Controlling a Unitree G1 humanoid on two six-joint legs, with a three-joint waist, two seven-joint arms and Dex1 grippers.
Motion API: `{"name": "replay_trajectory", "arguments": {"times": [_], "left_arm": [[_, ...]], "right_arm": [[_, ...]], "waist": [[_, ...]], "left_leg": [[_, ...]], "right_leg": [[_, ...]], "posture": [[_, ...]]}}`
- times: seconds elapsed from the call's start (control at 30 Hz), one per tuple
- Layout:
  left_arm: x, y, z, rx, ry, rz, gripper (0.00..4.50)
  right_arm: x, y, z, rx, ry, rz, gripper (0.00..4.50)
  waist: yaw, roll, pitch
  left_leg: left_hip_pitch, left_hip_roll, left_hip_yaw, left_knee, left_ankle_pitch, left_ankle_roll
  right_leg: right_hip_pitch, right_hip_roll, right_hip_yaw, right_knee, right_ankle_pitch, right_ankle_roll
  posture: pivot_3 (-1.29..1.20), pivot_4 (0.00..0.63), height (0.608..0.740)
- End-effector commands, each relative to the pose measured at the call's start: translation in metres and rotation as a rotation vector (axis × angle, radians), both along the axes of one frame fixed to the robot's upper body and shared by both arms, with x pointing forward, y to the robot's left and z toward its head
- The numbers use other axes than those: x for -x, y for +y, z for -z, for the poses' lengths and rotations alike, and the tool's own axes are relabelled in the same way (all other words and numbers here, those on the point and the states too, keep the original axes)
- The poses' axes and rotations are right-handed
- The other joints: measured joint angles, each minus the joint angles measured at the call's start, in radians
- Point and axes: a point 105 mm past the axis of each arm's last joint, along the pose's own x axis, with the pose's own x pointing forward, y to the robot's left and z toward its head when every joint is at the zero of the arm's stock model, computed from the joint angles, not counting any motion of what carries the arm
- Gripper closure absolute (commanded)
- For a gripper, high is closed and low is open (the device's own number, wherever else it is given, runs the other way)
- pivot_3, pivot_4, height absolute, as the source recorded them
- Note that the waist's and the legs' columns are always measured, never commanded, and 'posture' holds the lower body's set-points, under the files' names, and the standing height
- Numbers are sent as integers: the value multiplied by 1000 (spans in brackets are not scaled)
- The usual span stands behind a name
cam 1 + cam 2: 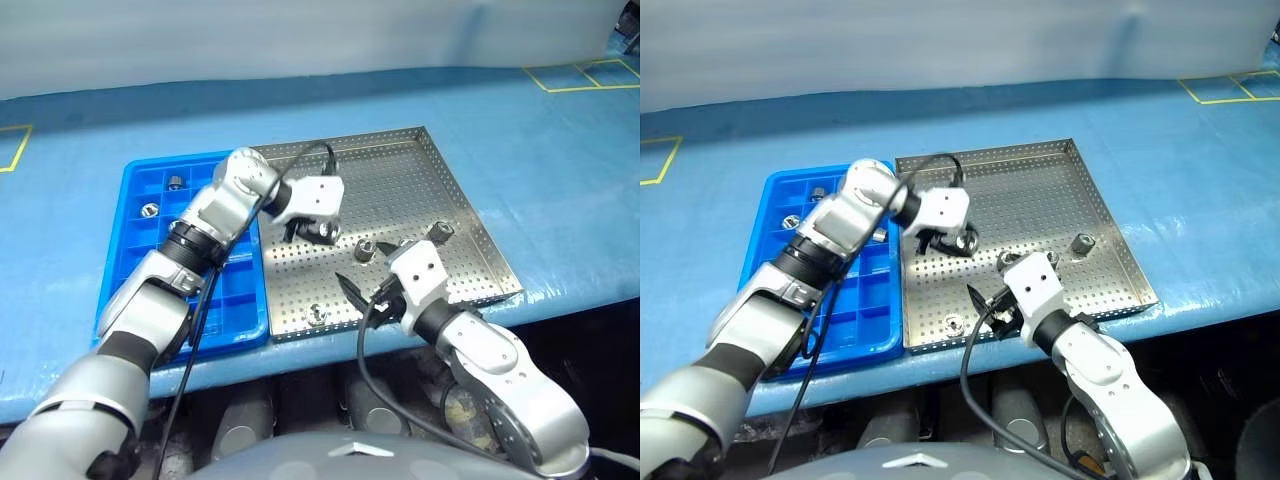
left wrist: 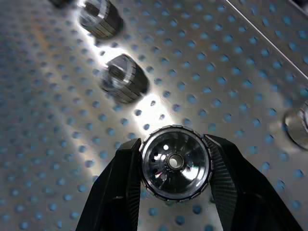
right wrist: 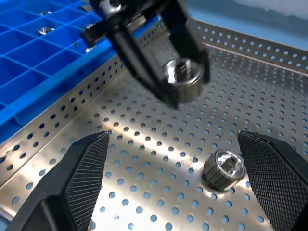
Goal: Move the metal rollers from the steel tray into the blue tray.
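**Left gripper clamped on one roller above the steel tray**

A pale blue table cover [image 1: 560,180] with yellow tape outlines [image 1: 585,75] in the upper right of the frame lies under both trays. The steel tray [image 1: 455,190] sits in the middle of the left eye view, the blue tray [image 1: 135,185] touching its left rim. A black cable [image 1: 310,150] loops over the left wrist, above the tray's far half.

The left gripper [image 2: 175,166] is clenched on a roller [image 2: 175,163], one black ribbed finger on each side; in the right wrist view this roller [image 3: 185,77] hangs clear above the perforated sheet. Its end face is a shiny dished ring with a small centre hole and a finely ridged rim.

The right gripper [image 3: 178,163] stands wide, holding nothing, low over the near part of the steel tray, with a loose roller [image 3: 224,168] lying between its fingers [image 3: 89,168], touching neither.

Other rollers lie on the steel sheet: one near the right rim [image 1: 441,231], one at centre [image 1: 366,249], one near the front edge [image 1: 317,314]. Each is a short silvery cylinder with dark bands around its side.

The blue tray is glossy plastic, cut into square cells. Two cells in its upper left part hold rollers [image 1: 174,182] [image 1: 150,210].
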Motion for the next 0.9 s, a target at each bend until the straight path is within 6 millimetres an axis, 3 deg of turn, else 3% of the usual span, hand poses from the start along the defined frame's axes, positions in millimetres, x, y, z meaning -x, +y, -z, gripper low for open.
{"name": "replay_trajectory", "arguments": {"times": [0.03, 0.27, 0.4, 0.47, 0.67, 0.9], "left_arm": [[-8, 29, -28, 133, -103, -187, 2790], [9, 115, -28, 182, -164, -579, 2790], [21, 175, -22, 186, -258, -913, 2790], [26, 194, -21, 197, -308, -1050, 2790], [50, 225, 1, 170, -325, -1281, 2790], [57, 227, 28, 141, -273, -1333, 2790]], "right_arm": [[-6, 21, -13, -36, -50, -85, 0], [-19, 70, -22, -51, -72, -321, 0], [-24, 99, -21, -59, -63, -448, 0], [-27, 108, -18, -62, -56, -480, 0], [-29, 126, -15, -93, -43, -546, 0], [-26, 129, -11, -100, -29, -569, 0]], "waist": [[4, 1, 0], [55, 1, 0], [102, 1, 0], [132, 0, 1], [177, -1, 0], [201, -1, 0]], "left_leg": [[1, 0, 0, -1, 0, 0], [0, 0, -1, -2, 1, -2], [-1, -1, -1, -3, 1, -2], [-2, -2, -2, -3, 1, -2], [-2, -4, -4, -3, 2, -4], [-1, -1, -7, -6, 5, -10]], "right_leg": [[0, 0, 0, 0, 0, 0], [-2, 1, 1, 1, 0, -2], [-3, -1, 1, 0, 3, -6], [-3, -1, 0, 0, 3, -6], [-7, -2, -2, 0, 3, -7], [-8, 1, -4, 0, 4, -10]], "posture": [[-31, 150, 740], [107, 150, 740], [175, 150, 740], [194, 150, 740], [241, 150, 740], [250, 150, 740]]}}
